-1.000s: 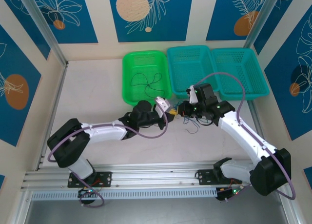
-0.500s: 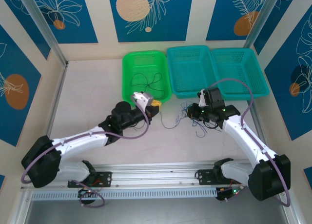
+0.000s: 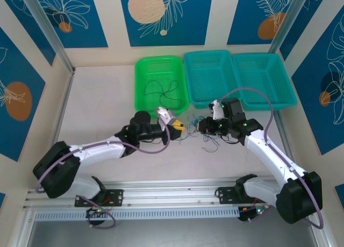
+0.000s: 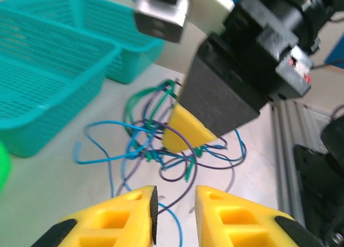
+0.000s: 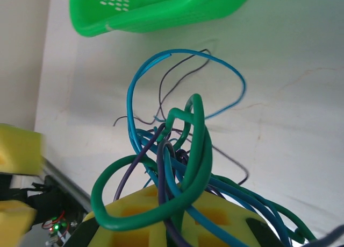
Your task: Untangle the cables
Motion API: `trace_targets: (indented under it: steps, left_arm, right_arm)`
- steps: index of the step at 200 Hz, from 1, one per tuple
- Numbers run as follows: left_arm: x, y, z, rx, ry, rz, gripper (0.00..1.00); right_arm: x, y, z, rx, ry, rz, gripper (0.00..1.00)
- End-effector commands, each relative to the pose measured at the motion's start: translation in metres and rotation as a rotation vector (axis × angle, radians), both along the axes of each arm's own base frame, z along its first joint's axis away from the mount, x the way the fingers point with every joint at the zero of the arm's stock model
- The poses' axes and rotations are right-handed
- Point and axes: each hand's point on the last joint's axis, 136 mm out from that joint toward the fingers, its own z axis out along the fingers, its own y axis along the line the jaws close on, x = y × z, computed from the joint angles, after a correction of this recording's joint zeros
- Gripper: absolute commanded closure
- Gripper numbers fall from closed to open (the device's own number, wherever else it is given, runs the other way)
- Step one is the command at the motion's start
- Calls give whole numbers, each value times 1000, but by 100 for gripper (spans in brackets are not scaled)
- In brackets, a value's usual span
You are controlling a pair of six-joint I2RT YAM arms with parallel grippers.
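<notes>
The cables (image 3: 208, 140) form a curly knot of dark green, teal-blue and purple strands gathered at the right jaws, which are closed tight on the bundle. In the right wrist view the knot (image 5: 177, 166) rises from between the yellow pads (image 5: 226, 217), with a stout green loop and a wide blue loop standing out ahead of the tips. A thin purple strand (image 5: 167, 73) curls on the bench (image 3: 107, 107) beyond the blue loop, and other loose ends trail from the jaws onto the bench.

In the left wrist view the same knot (image 4: 156, 145) lies just ahead of the left jaws, under the right arm's yellow fingertip (image 4: 185, 131). The left jaws stand a narrow gap apart, and nothing sits between their yellow pads (image 4: 123, 214). They are near the knot but apart from it.

From above, the two sets of jaws point at each other, with the knot between them and closer to the right pair.

Beyond the left jaws stands a green basket (image 3: 158, 58). It holds a single black strand (image 3: 161, 88), well apart from the knot. Two teal baskets (image 3: 209, 54) (image 3: 263, 56) stand beyond the right jaws, side by side next to the green one.
</notes>
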Motion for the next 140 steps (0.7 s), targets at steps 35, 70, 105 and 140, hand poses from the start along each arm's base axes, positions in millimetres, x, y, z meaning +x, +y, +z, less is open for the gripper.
trace_targets:
  steps: [35,70,105,140]
  left_arm:
    - [-24,-27,19,-81,-175,-243,72]
    - [-36,-28,-1,-25,-308,-357,60]
    - [-37,-31,-8,17,-342,-399,57]
    - [-23,-38,-9,16,-348,-353,57]
  right_arm:
    - [-11,20,25,112,-23,112,99]
    - [-13,19,25,102,-20,115,99]
    - [-11,17,25,88,-6,91,100]
    - [-12,23,28,104,-5,109,100]
